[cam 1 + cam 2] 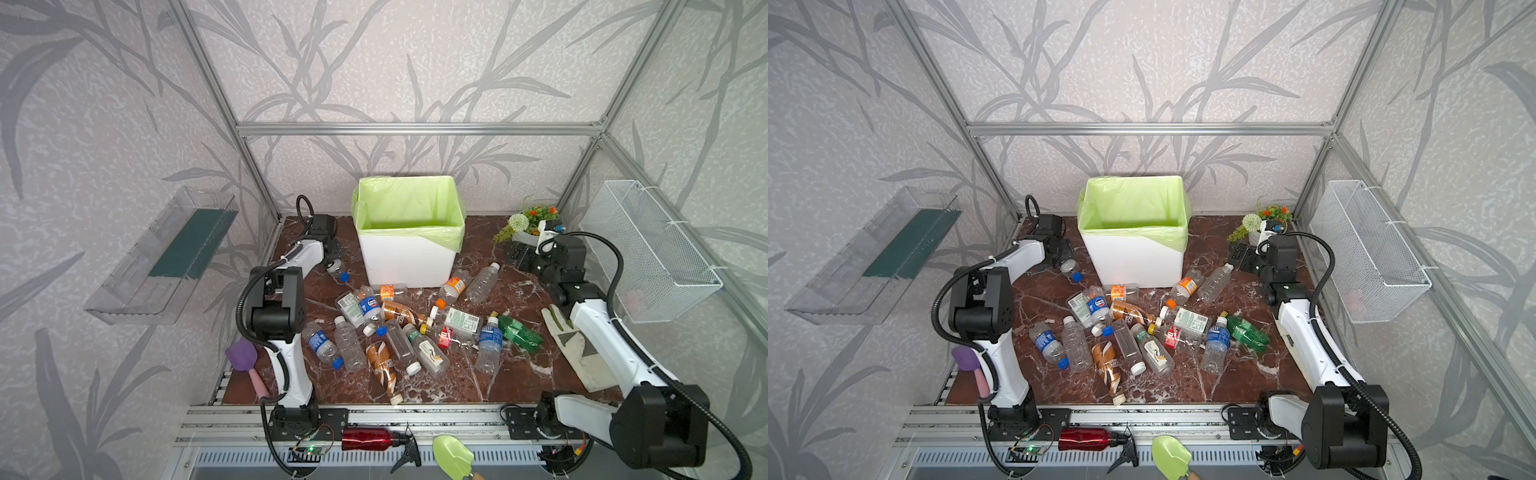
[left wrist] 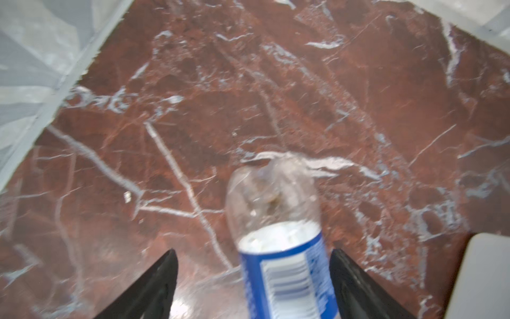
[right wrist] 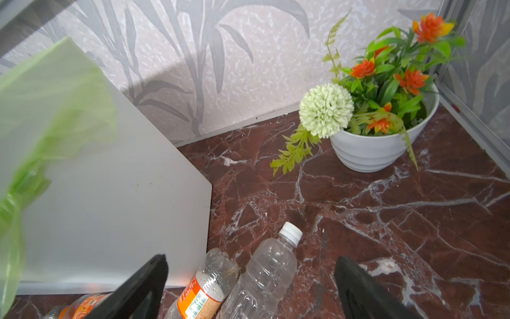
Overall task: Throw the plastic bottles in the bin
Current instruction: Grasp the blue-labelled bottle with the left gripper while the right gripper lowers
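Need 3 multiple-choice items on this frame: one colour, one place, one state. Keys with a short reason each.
1. What colour is the bag lining the bin?
A) black
B) blue
C) light green

2. Where is the red spray bottle?
A) inside the bin
B) on the metal rail at the front
C) beside the bin

3. How is the left pincer?
A) open, with a blue-labelled bottle between its jaws
B) shut on the red spray bottle
C) shut above the bin

Key:
1 C: the bag folded over the rim is light green in both top views.
2 B: it lies on its side on the front rail.
3 A: the left wrist view shows the jaws apart with the bottle between them.
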You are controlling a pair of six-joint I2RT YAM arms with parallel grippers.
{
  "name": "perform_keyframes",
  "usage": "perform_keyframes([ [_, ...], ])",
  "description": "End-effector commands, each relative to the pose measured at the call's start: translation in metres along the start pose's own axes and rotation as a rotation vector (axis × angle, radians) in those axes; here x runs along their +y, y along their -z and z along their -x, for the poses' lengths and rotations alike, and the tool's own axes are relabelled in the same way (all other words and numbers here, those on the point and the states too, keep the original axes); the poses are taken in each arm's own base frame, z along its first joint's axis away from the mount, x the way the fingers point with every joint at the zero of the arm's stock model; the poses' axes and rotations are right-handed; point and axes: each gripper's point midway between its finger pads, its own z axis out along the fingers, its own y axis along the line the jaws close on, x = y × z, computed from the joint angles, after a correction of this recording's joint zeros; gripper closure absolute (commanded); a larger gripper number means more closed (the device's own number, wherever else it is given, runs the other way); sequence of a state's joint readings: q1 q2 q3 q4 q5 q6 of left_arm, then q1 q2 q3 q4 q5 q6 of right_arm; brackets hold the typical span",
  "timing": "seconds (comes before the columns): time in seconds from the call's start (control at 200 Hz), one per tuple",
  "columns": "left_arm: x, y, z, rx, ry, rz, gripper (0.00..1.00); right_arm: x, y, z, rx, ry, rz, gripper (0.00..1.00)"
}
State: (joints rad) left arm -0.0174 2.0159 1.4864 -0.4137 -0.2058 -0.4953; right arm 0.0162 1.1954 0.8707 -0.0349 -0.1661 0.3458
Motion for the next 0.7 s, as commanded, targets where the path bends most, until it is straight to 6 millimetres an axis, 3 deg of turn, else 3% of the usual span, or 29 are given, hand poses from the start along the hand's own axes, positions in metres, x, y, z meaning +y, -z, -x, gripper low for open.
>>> perform_keyframes([
  [0.0,-0.004,-0.009,-0.015,0.092,0.021,-0.003,0.18,-0.002,0.011,0.005,-0.034,0.022,-0.02,0.05],
  [0.395,-0.006,-0.027,-0.031,0.161,0.127,-0.062,0.27,-0.018,0.022,-0.01,-0.009,0.045,-0.088,0.04],
  [0.695,-0.002,-0.037,-0.037,0.175,0.167,-0.084,0.28,-0.03,0.025,-0.022,0.0,0.045,-0.119,0.02],
])
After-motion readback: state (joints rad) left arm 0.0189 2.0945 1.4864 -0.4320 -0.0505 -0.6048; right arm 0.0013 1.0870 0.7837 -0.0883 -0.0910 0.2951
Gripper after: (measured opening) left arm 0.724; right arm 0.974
